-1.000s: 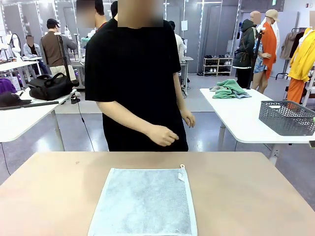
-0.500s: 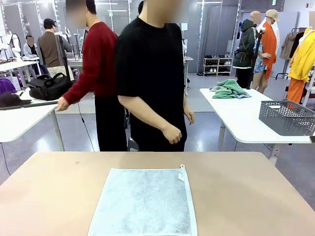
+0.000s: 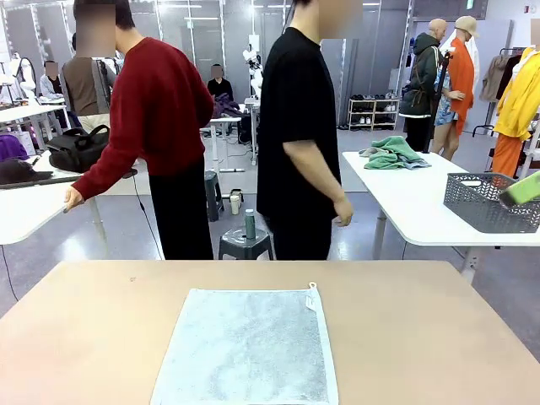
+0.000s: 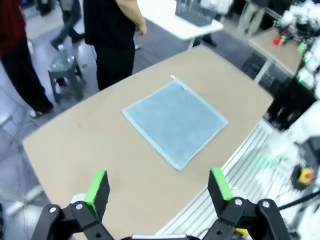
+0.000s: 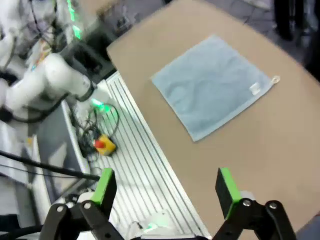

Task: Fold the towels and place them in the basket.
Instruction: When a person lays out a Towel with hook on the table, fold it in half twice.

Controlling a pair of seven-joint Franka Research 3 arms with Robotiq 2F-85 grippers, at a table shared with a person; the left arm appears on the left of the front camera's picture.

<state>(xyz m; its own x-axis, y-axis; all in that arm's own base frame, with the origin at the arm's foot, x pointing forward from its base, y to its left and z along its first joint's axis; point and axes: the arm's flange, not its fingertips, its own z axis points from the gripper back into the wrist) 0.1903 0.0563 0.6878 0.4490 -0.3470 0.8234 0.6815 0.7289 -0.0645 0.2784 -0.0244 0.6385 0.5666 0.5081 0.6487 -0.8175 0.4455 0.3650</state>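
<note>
Left wrist view looks down past the left fingers (image 4: 98, 185), spread wide with nothing between them, high above the tabletop (image 4: 100, 145). The grey-blue towel (image 4: 175, 120) lies flat ahead of and below them, well apart. The right fingers (image 5: 106, 186) are spread and empty too, with the same towel ahead and below. I judge neither arm clearly the nearer.

The towel is close to square, so it has hardly any long axis. Seen from the front, its edges run square with the tabletop's near edge, and its white tag (image 3: 310, 302) sits at the far right corner.

Farther off, on a white table (image 3: 405, 202), a loose heap of green towels (image 3: 392, 153) lies apart from the basket (image 3: 485, 202). A blurred pale-green shape crosses the basket's right end. It is my own right gripper, not something inside.
</note>
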